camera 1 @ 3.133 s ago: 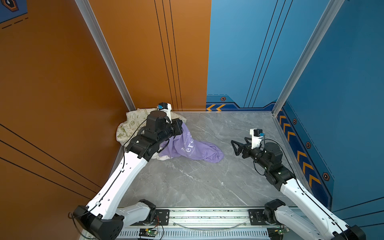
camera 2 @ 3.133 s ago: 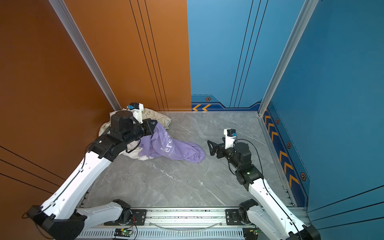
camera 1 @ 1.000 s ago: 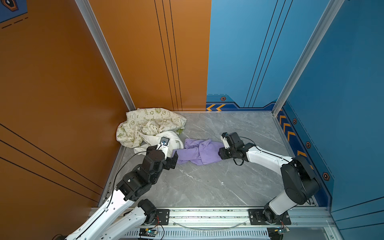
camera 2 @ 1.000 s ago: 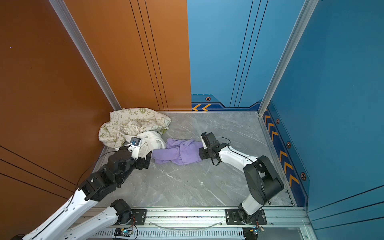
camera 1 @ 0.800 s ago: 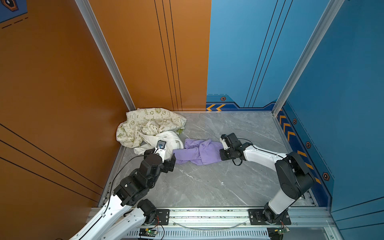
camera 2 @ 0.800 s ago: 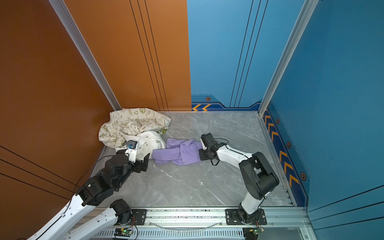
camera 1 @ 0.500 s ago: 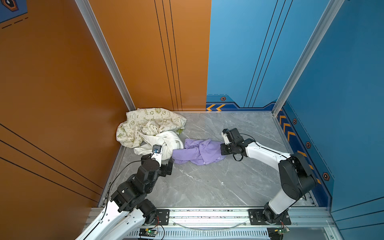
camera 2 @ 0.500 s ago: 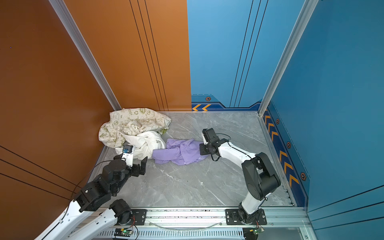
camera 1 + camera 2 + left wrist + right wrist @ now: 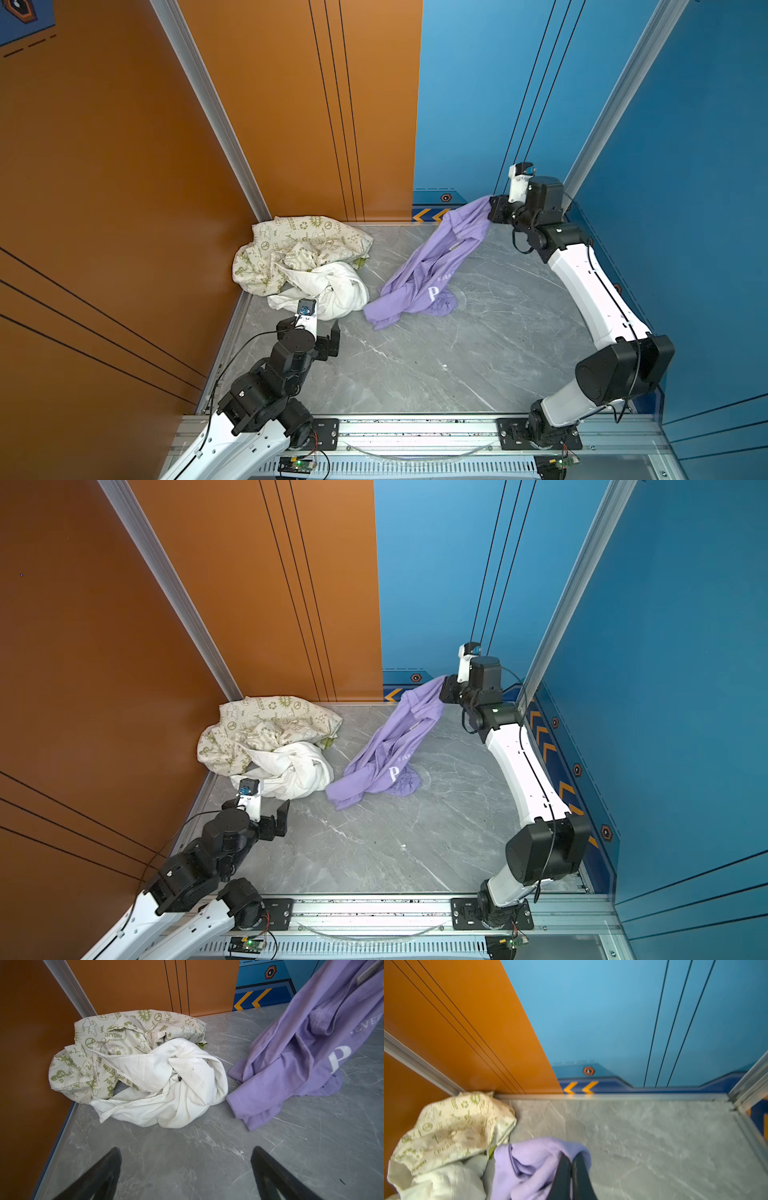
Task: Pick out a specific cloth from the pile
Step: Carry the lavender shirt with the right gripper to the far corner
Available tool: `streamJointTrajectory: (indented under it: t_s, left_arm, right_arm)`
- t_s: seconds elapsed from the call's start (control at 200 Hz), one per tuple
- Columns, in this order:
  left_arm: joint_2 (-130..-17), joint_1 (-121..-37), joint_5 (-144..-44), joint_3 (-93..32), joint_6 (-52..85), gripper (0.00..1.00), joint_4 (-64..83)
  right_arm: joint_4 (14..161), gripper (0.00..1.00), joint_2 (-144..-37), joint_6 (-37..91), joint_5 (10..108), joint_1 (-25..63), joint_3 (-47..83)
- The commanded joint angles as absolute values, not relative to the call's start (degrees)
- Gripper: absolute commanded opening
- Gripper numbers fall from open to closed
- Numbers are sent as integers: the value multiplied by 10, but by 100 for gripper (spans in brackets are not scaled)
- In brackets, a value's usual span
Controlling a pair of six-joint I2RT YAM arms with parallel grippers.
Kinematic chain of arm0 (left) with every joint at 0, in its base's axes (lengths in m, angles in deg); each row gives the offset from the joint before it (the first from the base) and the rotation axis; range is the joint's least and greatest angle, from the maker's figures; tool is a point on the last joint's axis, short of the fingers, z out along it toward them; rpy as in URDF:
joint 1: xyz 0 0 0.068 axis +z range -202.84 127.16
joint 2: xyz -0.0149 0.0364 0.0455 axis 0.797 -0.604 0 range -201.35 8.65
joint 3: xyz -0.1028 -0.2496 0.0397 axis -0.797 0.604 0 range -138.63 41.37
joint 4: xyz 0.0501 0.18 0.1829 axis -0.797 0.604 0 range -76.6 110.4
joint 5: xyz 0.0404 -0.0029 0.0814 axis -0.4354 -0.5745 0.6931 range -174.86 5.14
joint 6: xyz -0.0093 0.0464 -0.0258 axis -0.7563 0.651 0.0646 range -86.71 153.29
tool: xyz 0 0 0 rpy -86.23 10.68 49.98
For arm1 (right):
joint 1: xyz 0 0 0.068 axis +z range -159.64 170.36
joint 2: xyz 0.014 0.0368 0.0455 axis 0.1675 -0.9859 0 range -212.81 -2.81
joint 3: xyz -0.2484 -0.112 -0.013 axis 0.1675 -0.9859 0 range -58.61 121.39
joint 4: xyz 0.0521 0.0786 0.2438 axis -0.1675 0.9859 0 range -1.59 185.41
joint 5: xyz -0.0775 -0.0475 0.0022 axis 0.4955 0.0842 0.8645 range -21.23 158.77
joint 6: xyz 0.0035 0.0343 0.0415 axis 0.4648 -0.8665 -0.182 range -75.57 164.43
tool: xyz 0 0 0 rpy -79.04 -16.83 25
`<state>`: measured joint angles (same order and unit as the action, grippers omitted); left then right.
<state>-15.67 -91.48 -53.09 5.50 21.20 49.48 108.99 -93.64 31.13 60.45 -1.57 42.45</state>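
Note:
The lilac cloth (image 9: 432,266) (image 9: 386,750) with white lettering hangs stretched from my right gripper (image 9: 492,205) (image 9: 444,688), which is raised near the back wall and shut on its upper edge. Its lower end still rests on the grey floor. In the right wrist view the black fingers (image 9: 572,1169) pinch a fold of the lilac cloth (image 9: 529,1165). The pile (image 9: 299,262) (image 9: 266,742) (image 9: 133,1059), a cream green-printed cloth and a white garment, lies in the back left corner, apart from the lilac cloth (image 9: 301,1059). My left gripper (image 9: 328,338) (image 9: 278,814) (image 9: 186,1167) stands open and empty in front of the pile.
Orange wall (image 9: 124,166) borders the left and back left, blue walls (image 9: 685,166) the back right and right. A metal rail (image 9: 415,432) runs along the near edge. Bare grey marble floor (image 9: 436,361) spreads between both arms.
My right gripper closed on the lilac cloth and lifted it up and back towards the blue wall, stretching it out. My left arm drew back towards the near left, its gripper now open.

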Motion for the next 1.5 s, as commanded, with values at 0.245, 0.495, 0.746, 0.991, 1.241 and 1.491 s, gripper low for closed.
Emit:
streamJointTrajectory:
  t_s: [0.245,0.495,0.746,0.991,1.241,1.491]
  left_arm:
    - [-163,-910,-513,59,203,98,503]
    - [-160,-910,-511,60,204,98,504]
    - [-162,-910,-510,61,205,98,503]
    - [-158,-911,-509,62,204,98,504]
    - [-156,-912,-507,62,204,98,503]
    - [-152,-912,-503,63,203,98,503]
  right_arm:
    - [1055,0,-974,304,578,-35,568]
    - [1106,0,-994,302,550,-36,510]
    - [1126,0,-1001,298,525,-35,466]
    - [1137,0,-990,312,528,-34,433]
    - [1146,0,-913,329,548,-46,286]
    - [1145,2,-790,303,561,-48,59]
